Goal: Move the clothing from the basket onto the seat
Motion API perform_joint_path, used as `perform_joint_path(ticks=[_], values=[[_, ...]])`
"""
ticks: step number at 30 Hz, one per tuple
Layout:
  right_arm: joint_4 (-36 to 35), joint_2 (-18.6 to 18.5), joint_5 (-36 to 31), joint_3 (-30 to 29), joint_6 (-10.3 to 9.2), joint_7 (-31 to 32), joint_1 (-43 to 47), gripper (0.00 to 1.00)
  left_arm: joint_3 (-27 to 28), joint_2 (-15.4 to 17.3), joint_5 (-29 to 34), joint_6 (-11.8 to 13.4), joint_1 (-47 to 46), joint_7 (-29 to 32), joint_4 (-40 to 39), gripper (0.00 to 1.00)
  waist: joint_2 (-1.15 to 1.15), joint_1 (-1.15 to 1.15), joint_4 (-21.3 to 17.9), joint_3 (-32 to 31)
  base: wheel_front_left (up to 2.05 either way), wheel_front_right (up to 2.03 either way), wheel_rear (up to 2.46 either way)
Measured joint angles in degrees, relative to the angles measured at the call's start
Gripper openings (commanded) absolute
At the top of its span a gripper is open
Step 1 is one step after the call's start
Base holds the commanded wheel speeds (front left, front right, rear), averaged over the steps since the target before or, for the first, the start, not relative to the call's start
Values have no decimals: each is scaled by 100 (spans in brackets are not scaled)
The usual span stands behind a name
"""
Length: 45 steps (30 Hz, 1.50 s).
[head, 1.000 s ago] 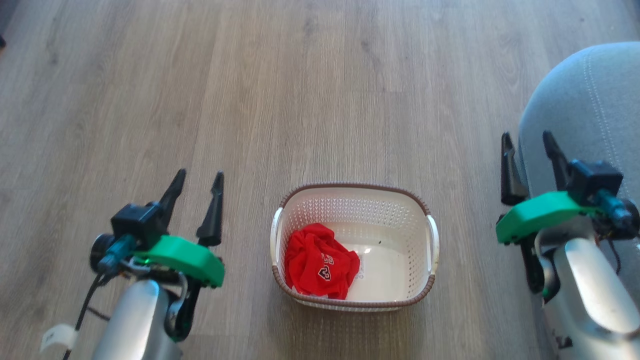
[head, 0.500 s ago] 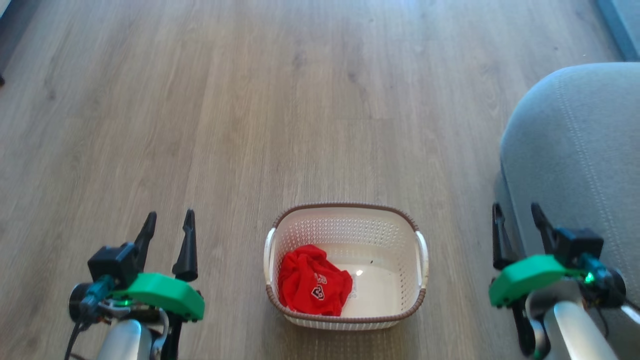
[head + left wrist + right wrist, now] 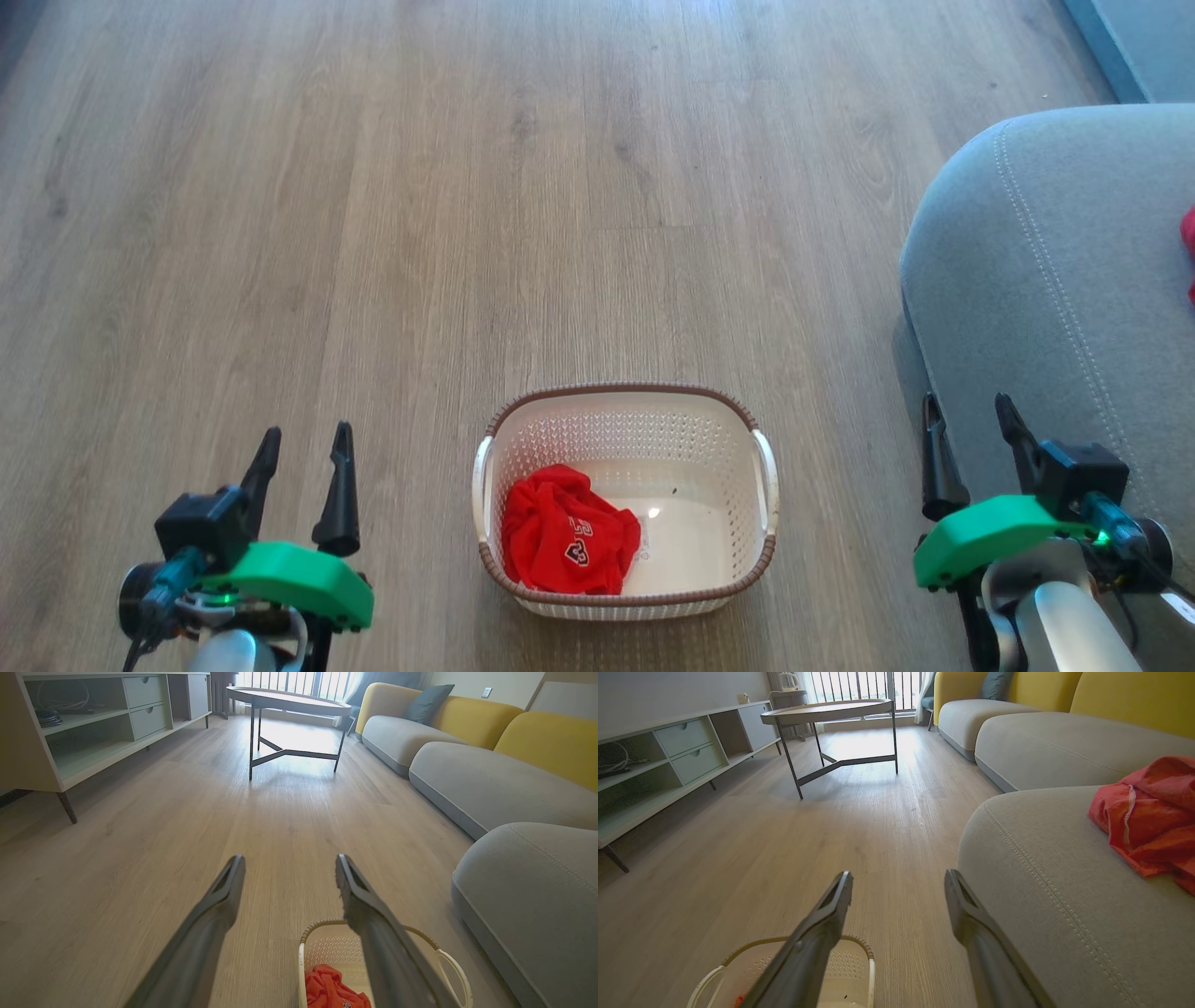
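Camera's panned right: jersey (image 3: 1148, 812) lies on seat (image 3: 1027, 280), second jersey (image 3: 565, 532) waits in basket (image 3: 621, 388); left gripper (image 3: 307, 432), right gripper (image 3: 964, 401) empty, jaws apart.

The basket (image 3: 653, 439) with clothing (image 3: 565, 541) stands on the floor (image 3: 467, 233) between left claw (image 3: 308, 434) and right claw (image 3: 966, 403); the seat (image 3: 1046, 280) lies just right of the latter.

Pale wood-plank floor (image 3: 373, 233), sunlit at the far end. Oval table (image 3: 289, 699) on thin dark legs, mid-room. Low pale cabinet (image 3: 93, 718) along one wall: open shelves, two drawers, coiled cables (image 3: 49, 715) on a shelf. Yellow backrests (image 3: 546, 742) opposite; blue-grey pillow (image 3: 427, 701) propped against one.
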Motion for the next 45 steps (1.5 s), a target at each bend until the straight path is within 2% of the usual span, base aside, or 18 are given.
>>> perform_joint_path(ticks=[31, 45], values=[[-162, 45, -15, -31, 0, 0, -2, 100, -147, 0, -60, 13, 15, 0, -77, 100, 0, 0, -9, 181, 0, 0, 0], [-481, 76, -114, -57, 0, 0, -344, 100, -471, -1, 4, 4, -311, 0, -88, 100, 0, 0, -40, 885, 0, 0, 0]])
